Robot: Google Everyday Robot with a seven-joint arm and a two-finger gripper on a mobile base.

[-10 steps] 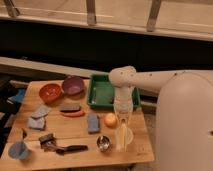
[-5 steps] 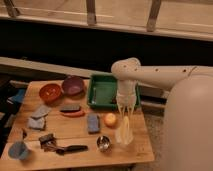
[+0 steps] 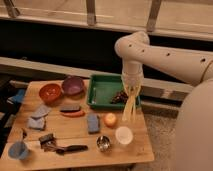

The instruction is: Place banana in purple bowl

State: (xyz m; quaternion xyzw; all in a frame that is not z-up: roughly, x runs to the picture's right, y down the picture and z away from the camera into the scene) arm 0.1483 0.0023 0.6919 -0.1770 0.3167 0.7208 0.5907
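Observation:
The banana (image 3: 128, 110), long and pale yellow, hangs almost upright from my gripper (image 3: 131, 94). The gripper is shut on its upper end and holds it above the table's right side, just in front of the green tray's right corner. The banana's lower tip hangs above the table near a white cup. The purple bowl (image 3: 73, 85) stands at the back left of the table, beside the orange-red bowl (image 3: 50, 92). It looks empty and is well to the left of the gripper.
A green tray (image 3: 100, 91) lies between gripper and purple bowl. On the wooden table (image 3: 75, 131) are a round orange fruit (image 3: 110, 119), white cup (image 3: 123, 135), metal cup (image 3: 103, 143), blue sponge (image 3: 93, 122), red-orange item (image 3: 73, 113), blue cup (image 3: 17, 150) and black tool (image 3: 67, 148).
The gripper has risen from low over the table's right side, and the banana has come up with it, off the wood.

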